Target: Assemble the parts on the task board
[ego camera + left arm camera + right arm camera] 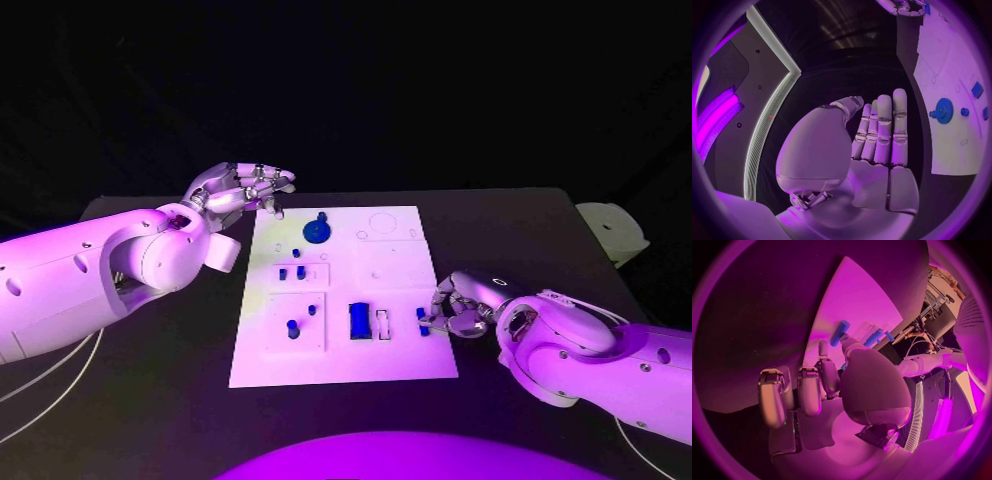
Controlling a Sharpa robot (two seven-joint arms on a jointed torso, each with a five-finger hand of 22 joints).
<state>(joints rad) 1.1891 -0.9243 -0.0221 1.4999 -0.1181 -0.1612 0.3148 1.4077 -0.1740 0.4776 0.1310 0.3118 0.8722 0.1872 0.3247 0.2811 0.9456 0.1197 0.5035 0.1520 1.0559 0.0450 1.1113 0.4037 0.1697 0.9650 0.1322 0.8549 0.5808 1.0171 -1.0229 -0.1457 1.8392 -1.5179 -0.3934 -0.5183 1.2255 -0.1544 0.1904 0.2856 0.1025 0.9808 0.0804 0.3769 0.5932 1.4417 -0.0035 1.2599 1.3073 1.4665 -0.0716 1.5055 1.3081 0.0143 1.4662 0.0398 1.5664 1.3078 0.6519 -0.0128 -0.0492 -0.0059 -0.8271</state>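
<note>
The white flat board (346,300) lay mid-surface (159,370), small blue pegs (293,272) and a blue gear (316,232) on it. At its right edge the right robot hand (456,308) pinched a blue peg (423,318), probably picking it up; lifting it off the board seemed next. The left robot hand (242,186) hovered empty, fingers apart, by the far-left corner.

White board (389,290), a flat upright rectangle, lies mid-table. Blue gear (316,232) sits flat at about 11 o'clock on it, with a small blue knob just above. Two small blue pegs (293,272) stand side by side at 9 o'clock. Two more pegs (300,328) stand at 7 o'clock. Blue block (358,320) stands upright at 6 o'clock, pale slot just beside it. Small blue part (423,318) at the board's 4 o'clock edge, touching the right hand (459,310) fingers; whether it is gripped is unclear.
</note>
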